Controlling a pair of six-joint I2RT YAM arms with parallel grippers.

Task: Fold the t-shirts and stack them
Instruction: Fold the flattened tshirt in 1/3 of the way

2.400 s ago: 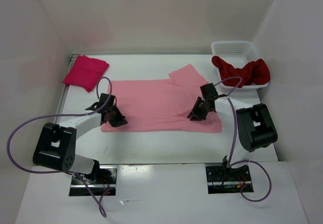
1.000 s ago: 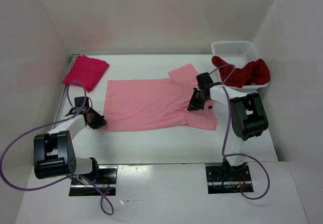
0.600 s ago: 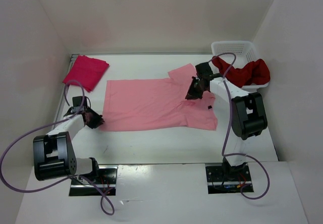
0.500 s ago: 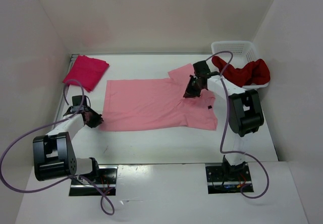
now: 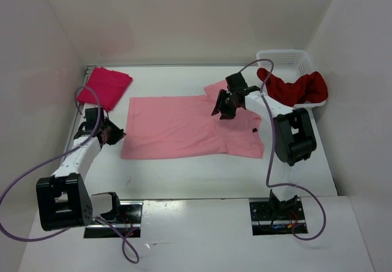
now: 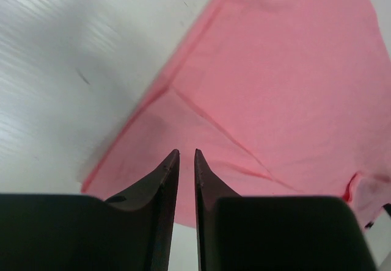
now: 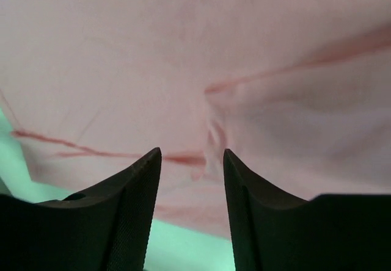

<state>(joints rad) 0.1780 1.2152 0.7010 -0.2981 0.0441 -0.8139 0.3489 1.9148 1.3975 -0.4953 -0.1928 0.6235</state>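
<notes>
The light pink t-shirt (image 5: 184,128) lies spread flat on the middle of the table; it also shows in the left wrist view (image 6: 275,69) and the right wrist view (image 7: 183,51). The bright crimson-pink shirt (image 5: 105,87) lies folded at the back left. The dark red shirt (image 5: 294,88) hangs crumpled over the basket rim. My left gripper (image 5: 109,132) (image 6: 184,152) hovers at the pink shirt's near left corner, jaws almost together and empty. My right gripper (image 5: 222,106) (image 7: 192,152) is partly open above the shirt's chest, holding nothing.
A white mesh basket (image 5: 285,56) stands at the back right corner. White walls close in the table (image 5: 184,174) on the left, back and right. The arm bases sit at the near edge.
My left gripper has moved left and back off the shirt's near edge. My right gripper has moved back and left, from the near right part of the shirt up to the chest.
</notes>
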